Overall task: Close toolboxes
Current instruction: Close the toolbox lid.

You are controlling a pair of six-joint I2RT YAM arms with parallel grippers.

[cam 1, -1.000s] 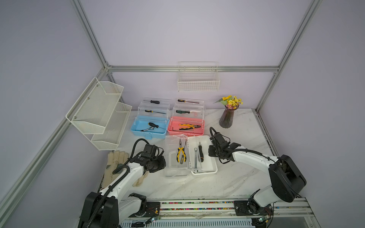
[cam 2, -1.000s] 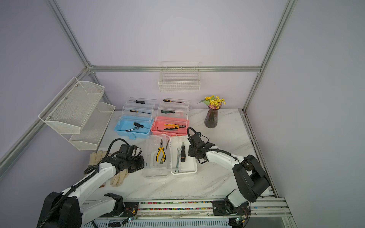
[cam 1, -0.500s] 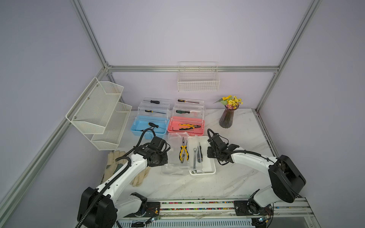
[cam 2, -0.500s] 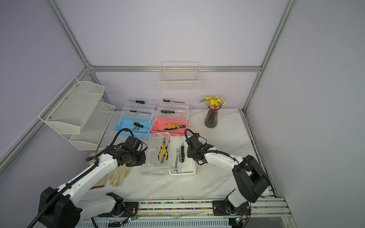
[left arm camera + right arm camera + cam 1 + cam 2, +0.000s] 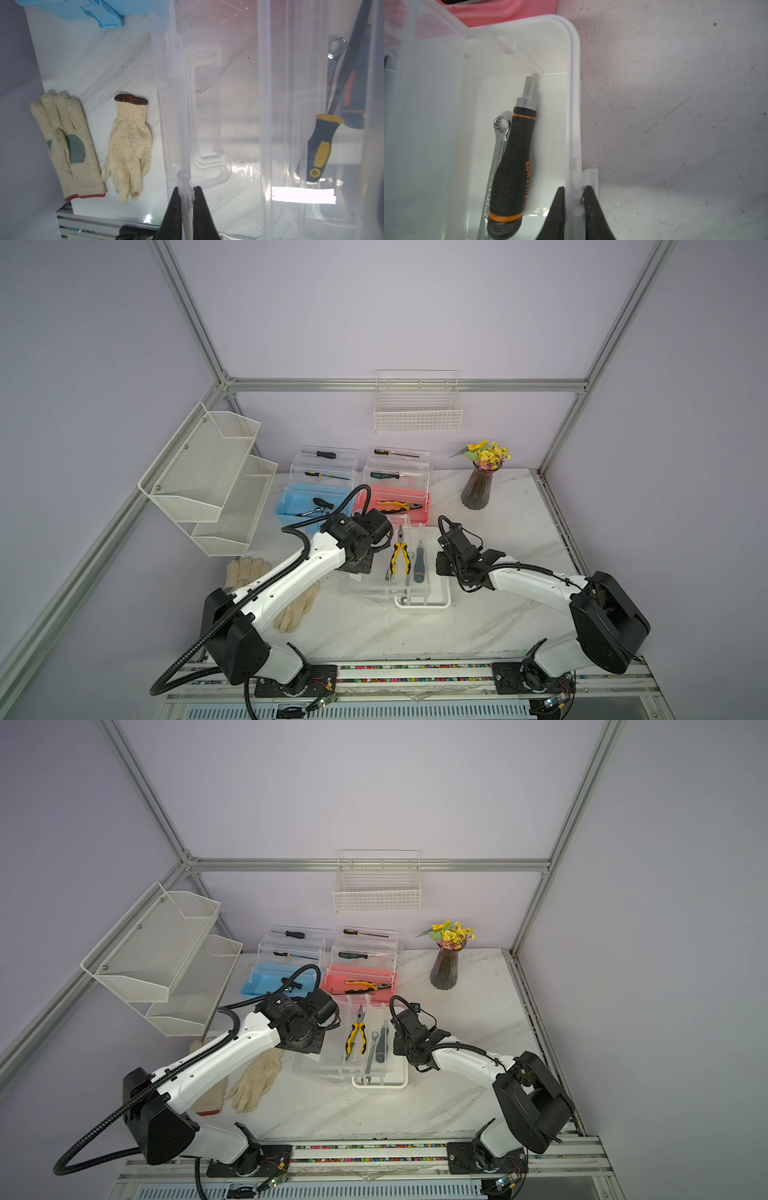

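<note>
You are working over a white marbled desk (image 5: 498,614) boxed in by lilac walls and an aluminium frame. Your left pincer (image 5: 187,188) is pinching the rim of the clear lid (image 5: 207,104) of the white toolbox (image 5: 422,601), and your right pincer (image 5: 574,188) is clamping that box's white side wall, so the box is sitting between the two pincers. Yellow pliers (image 5: 400,558) are lying on its clear tray, with a wrench (image 5: 500,133) and a black driver (image 5: 512,166) in the base. Beyond both pincers the blue toolbox (image 5: 299,499) and pink toolbox (image 5: 395,495) are standing open, and the left arm (image 5: 299,572) is covering part of the blue one. Gloves (image 5: 128,145) are lying outboard of the left pincer. Compared with a second ago, the left arm is now reaching in from over the gloves and the lid is standing raised off the desk, while the right pincer is staying put.
</note>
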